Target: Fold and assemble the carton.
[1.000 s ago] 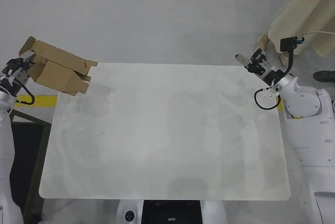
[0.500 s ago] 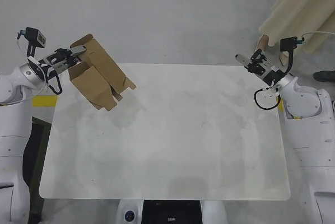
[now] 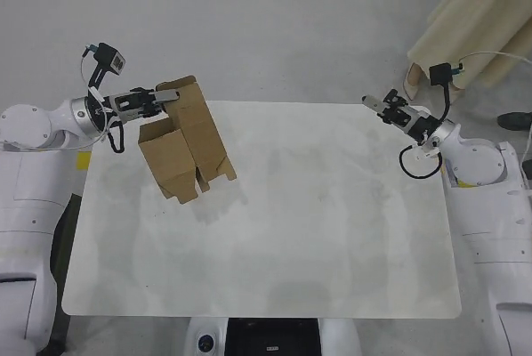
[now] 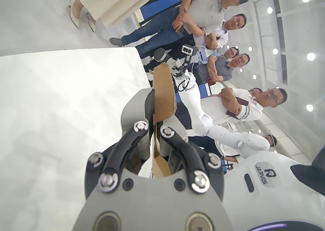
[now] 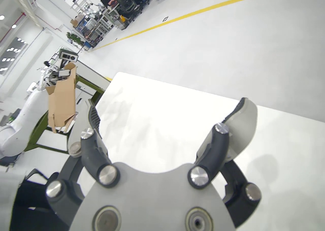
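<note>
**Left gripper**: over the table's far-left corner. Closed tight on the carton's upper edge; the left wrist view shows the pads pinching a single cardboard panel.

**Carton**: brown, unsealed, partly opened into a tube, with loose flaps at its lower end.
- Place: hangs from the left gripper, inside the table's far-left corner.
- Long axis: runs from the gripped top edge down and slantwise toward the table's middle.
- Contact: whether the lower flaps touch the table cannot be told.
- Nearer arm: the left, which already has it.

**Right gripper**: over the table's far-right corner, well apart from the carton.
- State: spread wide, nothing between the fingers.
- Bearing: the carton lies straight across the table's far edge from it, broad face turned its way. By judgement, the coming move turns on closing that gap, so that the free arm can meet the hanging flaps.

**Change**:
- A second ago the carton was outside the table's left edge, lying nearly level. It has since swung in over the corner and tipped to hang.
- The right gripper has edged slightly inward along the far edge.
</note>
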Robot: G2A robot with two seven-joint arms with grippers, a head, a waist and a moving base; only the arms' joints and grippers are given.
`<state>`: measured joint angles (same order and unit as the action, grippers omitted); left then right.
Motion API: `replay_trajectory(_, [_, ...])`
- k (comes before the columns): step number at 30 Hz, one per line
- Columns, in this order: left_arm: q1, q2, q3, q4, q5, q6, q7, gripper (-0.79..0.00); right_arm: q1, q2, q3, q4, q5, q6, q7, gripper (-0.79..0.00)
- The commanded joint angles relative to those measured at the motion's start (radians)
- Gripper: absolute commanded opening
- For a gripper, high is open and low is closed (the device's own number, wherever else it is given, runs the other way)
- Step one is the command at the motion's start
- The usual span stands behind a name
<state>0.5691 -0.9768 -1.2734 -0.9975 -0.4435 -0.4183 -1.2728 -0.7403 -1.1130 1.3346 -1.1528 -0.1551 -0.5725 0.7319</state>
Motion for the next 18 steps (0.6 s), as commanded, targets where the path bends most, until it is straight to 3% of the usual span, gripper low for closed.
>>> replay_trajectory(1, [-0.013, -0.005, 0.018, 0.009, -0.007, -0.01, -0.01, -0.785, 0.026, -0.006, -0.033, 0.023, 0.08, -0.003, 0.088, 0.0])
replay_trajectory(9, [-0.061, -0.033, 0.098, 0.043, -0.056, -0.032, -0.043, -0.785, 0.132, -0.047, -0.183, 0.102, 0.393, 0.009, 0.349, 0.0])
replay_trajectory(18, [-0.108, -0.08, 0.207, 0.068, -0.12, -0.044, -0.058, -0.785, 0.2, -0.089, -0.298, 0.168, 0.534, -0.029, 0.442, 0.0])
